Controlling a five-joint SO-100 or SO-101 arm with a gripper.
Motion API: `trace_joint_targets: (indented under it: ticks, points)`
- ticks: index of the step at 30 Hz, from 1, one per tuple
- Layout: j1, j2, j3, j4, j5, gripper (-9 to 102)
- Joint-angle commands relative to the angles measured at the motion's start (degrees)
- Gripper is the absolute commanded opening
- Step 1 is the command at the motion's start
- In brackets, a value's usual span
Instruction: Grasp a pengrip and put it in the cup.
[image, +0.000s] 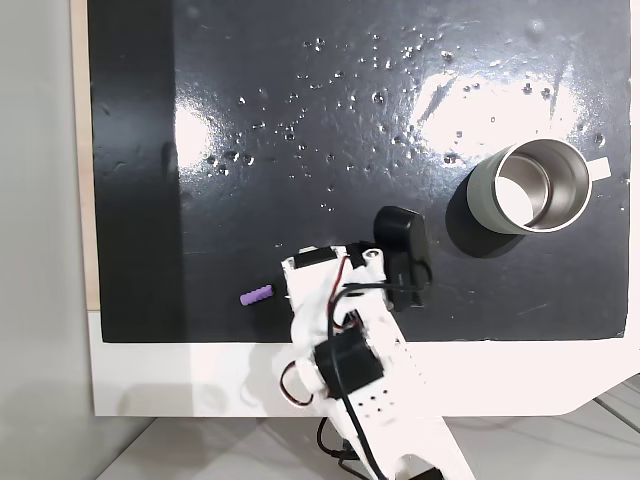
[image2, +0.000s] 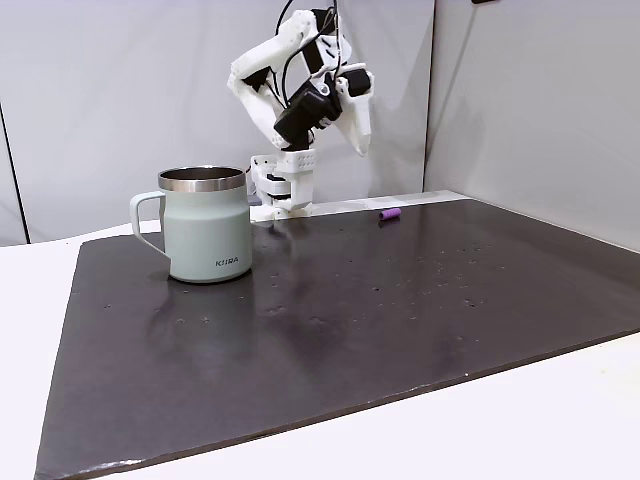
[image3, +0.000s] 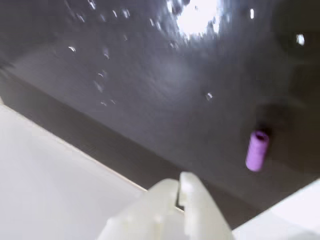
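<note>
Pengrip (image3: 257, 150): lying flat on the black mat (image: 300, 150), near the mat's edge by the arm's base, apart from the claw, to its right in the wrist view.
Claw (image3: 178, 187): fingertips together, holding nothing.
Cup (image: 530, 186): upright, by the mat's right edge in a fixed view.
Room: pale walls.

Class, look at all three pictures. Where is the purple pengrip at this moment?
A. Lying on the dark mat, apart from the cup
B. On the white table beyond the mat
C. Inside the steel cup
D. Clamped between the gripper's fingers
A: the pengrip lies free on the dark mat, far from the cup and outside the gripper.
</note>
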Motion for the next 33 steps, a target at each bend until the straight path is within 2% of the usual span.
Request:
trace_joint_targets:
  ticks: [1,5,14,33]
  points:
    - [-5.45,-7.65,-8.09,3.60,5.80,6]
    - [-12.04,-15.03,-12.57,7.29,10.99,15]
    - [-19.51,-26.63,-15.47,7.47,18.11,28]
    - [-30.32,-38.94,-8.88,-3.08,21.18,28]
